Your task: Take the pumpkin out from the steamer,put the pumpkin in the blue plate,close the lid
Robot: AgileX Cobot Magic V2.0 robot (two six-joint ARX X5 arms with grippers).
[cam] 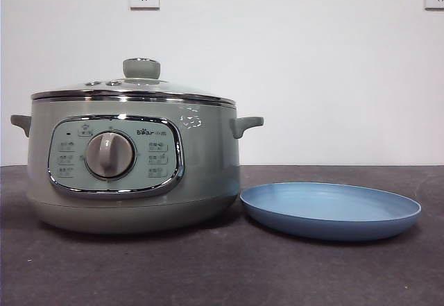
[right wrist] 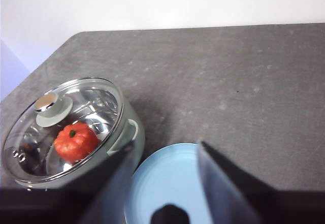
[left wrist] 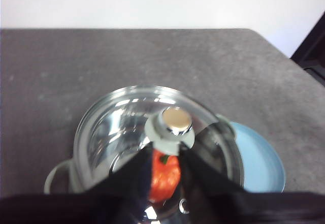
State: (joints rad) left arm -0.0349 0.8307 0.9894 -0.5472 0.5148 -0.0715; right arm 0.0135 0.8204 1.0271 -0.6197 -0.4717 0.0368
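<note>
Lid [left wrist: 157, 132] seated on steamer [cam: 132, 160], pumpkin [right wrist: 75, 141] inside; left gripper [left wrist: 165, 158] slightly open, empty, seemingly above knob [left wrist: 175, 121]; right gripper [right wrist: 165, 155] spread, empty, over blue plate [right wrist: 167, 183].

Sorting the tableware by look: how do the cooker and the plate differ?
The cooker is tall, deep and pale sage green; the plate is low, shallow and light blue. The cooker is covered by a glass lid with a pumpkin inside; the plate lies open and bare. Both are round and rest side by side on the table.
</note>
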